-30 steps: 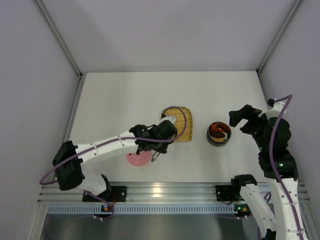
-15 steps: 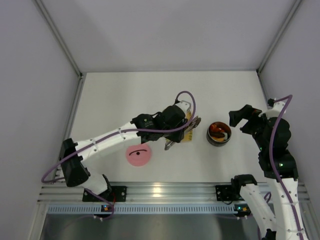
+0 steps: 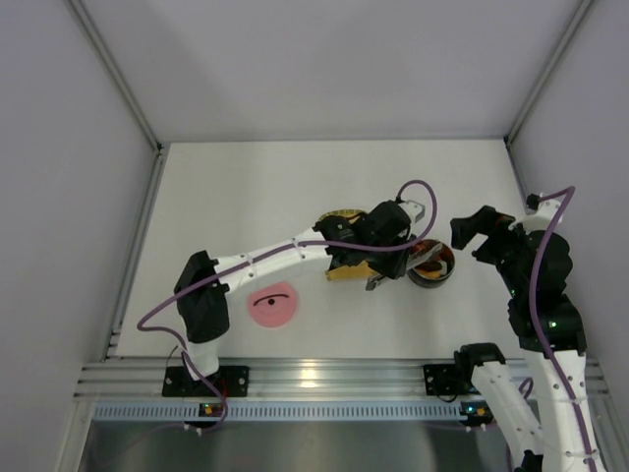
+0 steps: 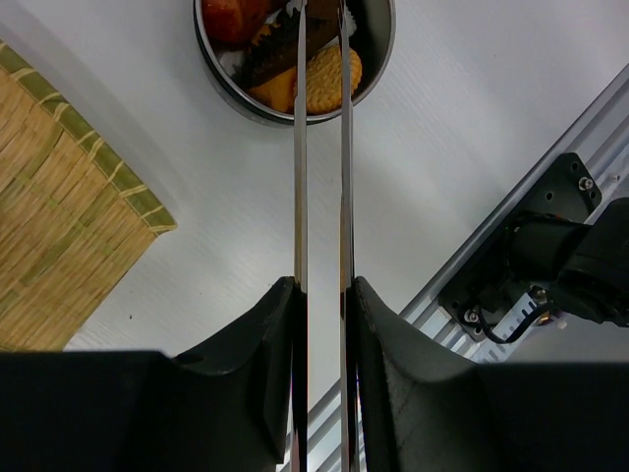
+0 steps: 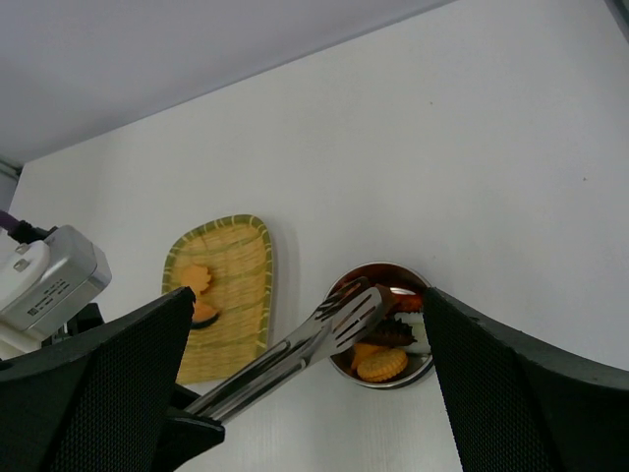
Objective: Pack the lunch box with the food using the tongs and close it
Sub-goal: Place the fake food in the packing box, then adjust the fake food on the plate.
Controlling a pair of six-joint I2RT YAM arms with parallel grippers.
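The lunch box [image 3: 430, 265] is a round steel bowl right of centre, holding food: an orange round [image 4: 329, 79], dark brown bits [image 5: 388, 335] and a white chunk [image 5: 418, 329]. Its pink lid [image 3: 273, 306] lies flat on the table to the left. My left gripper [image 4: 321, 287] is shut on the silver tongs [image 4: 300, 147]. The tong tips [image 5: 354, 313] hang over the bowl with a dark brown piece [image 4: 280, 57] at them; I cannot tell if it is pinched. My right gripper [image 5: 314, 388] stands open just above and right of the bowl, with nothing in it.
A yellow woven tray [image 5: 236, 265] lies left of the bowl, partly under my left arm [image 3: 295, 258], with two orange pieces [image 5: 198, 279] on it. The aluminium rail [image 3: 314, 379] runs along the near edge. White walls close the back and sides.
My left arm has swung right with the tongs, from over the tray to the bowl. The lid now shows in full. The right arm has not moved.
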